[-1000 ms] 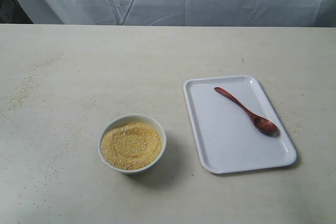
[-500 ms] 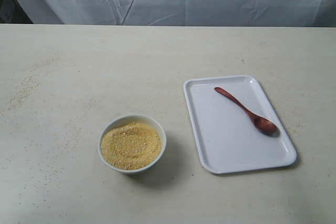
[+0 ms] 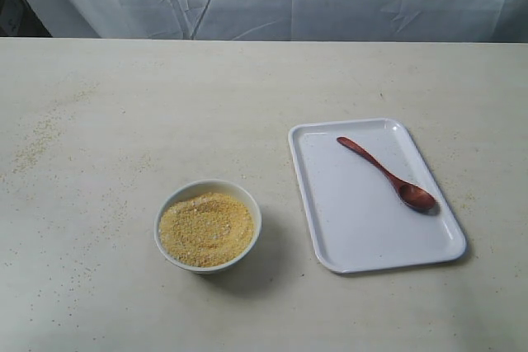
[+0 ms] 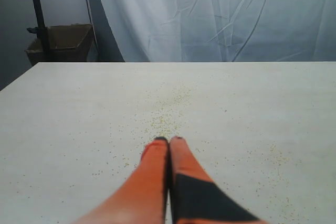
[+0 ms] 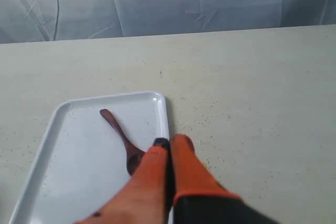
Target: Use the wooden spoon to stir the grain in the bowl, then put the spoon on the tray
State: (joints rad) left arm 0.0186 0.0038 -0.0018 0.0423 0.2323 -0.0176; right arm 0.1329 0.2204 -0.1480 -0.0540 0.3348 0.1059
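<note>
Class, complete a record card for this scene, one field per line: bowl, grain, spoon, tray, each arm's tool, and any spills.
Bowl: white bowl on the table, left of the tray, not touching it
Grain: yellow grain fills the bowl
Spoon: wooden spoon lying in the tray, head toward its near right edge
Tray: white tray, holding only the spoon
Left arm: left tool shut, empty, above the table
Right arm: right tool shut, empty, near the tray's edge
Spills: loose grains scattered on the table's left side
</note>
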